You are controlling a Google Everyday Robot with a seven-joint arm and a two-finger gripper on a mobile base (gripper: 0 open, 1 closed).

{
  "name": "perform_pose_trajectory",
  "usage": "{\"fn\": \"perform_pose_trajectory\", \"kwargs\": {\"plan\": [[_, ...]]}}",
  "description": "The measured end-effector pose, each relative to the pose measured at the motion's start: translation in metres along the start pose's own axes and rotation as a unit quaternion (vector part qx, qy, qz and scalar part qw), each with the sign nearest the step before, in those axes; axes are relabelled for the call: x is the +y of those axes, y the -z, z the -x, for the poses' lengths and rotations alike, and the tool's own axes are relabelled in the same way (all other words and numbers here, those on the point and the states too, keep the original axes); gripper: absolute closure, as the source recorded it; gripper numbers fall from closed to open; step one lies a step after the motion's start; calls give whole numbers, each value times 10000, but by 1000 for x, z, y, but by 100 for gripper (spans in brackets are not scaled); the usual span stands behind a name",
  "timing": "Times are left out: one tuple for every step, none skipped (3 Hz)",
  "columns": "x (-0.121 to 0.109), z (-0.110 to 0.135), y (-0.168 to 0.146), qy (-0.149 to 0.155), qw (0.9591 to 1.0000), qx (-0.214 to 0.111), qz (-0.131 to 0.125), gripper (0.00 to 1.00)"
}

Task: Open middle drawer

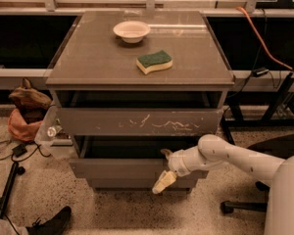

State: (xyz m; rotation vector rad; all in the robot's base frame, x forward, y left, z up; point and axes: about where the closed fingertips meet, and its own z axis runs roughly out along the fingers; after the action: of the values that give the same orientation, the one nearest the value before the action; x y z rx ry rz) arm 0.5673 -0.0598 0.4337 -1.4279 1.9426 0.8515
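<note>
Pull stage on the middle drawer [117, 168], which sits partway out under the scratched top drawer [137, 121], with my gripper [163, 172] at its upper edge right of centre, open and not clamped, so next I'd close the jaws, then haul straight back, level.

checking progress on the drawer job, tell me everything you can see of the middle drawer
The middle drawer has a plain grey-brown flat front with no handle, seemingly laminated board. It sits level and pulled partly out, below the scratched top drawer and above the narrower bottom drawer front. Its inside is dark. The claw is against its front, right of centre, at the upper edge.
</note>
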Motion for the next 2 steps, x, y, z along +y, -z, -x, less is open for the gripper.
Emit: {"fn": "perform_pose_trajectory", "kwargs": {"plan": [[16, 2, 5, -151, 9998, -97, 82, 0], [16, 2, 5, -151, 9998, -97, 83, 0]]}}
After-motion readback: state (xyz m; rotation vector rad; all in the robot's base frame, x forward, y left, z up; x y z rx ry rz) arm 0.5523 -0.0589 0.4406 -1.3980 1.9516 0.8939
